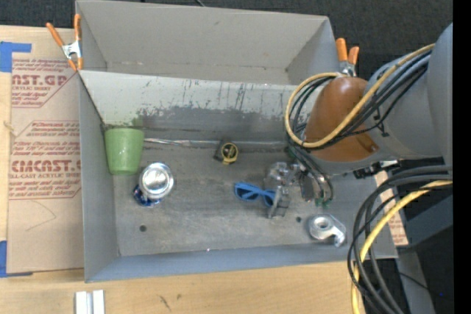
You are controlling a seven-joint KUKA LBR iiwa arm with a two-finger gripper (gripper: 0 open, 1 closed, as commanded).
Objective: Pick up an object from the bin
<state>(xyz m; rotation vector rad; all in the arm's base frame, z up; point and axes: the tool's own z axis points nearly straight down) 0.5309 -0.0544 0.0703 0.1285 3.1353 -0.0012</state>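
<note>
Down low, pincer [280, 196] angles leftward — perhaps touching the blue plastic piece [252, 192].

The bin floor [199, 195] lies open between silver can [155, 181] and blue piece [254, 193]; a green cup [123, 150] crowds the left wall.

Red print on the cardboard [37, 158] at the left reads "CELL-CAST ACRYLIC" beneath a larger, partly cut-off word

Grey bin [199, 220]: green cup [122, 149], silver can [155, 181], blue piece [255, 193].
</note>
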